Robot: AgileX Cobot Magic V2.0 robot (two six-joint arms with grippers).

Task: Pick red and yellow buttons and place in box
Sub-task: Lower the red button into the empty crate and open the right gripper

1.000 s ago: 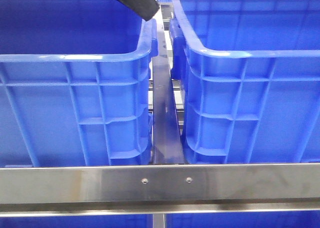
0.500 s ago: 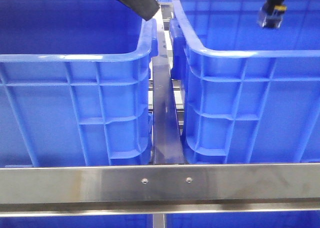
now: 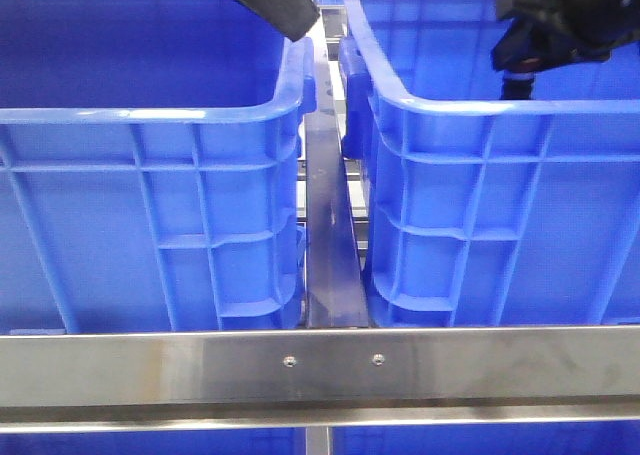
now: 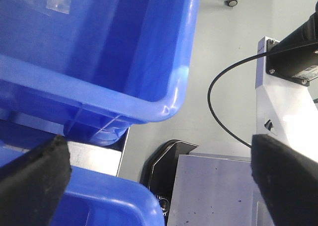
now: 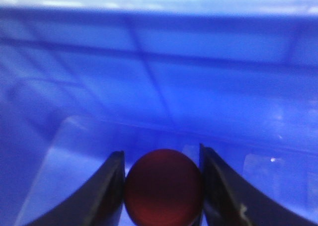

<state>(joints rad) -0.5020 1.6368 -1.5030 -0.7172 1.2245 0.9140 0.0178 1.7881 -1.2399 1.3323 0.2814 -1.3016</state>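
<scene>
Dark red button [image 5: 163, 186] sits clamped between the right gripper's [image 5: 162, 188] fingers inside the blue crate [image 3: 480, 105] at upper right; the left gripper [image 4: 159, 181] gapes wide.

No readable text, brands or numbers in any of my views. Blue crates [image 3: 150, 175] have plain ribbed walls with no markings. The steel rail [image 3: 320, 370] shows only two screw heads. The clear tape patch on the crate wall [image 4: 59, 0] in my left wrist view is blank.
</scene>
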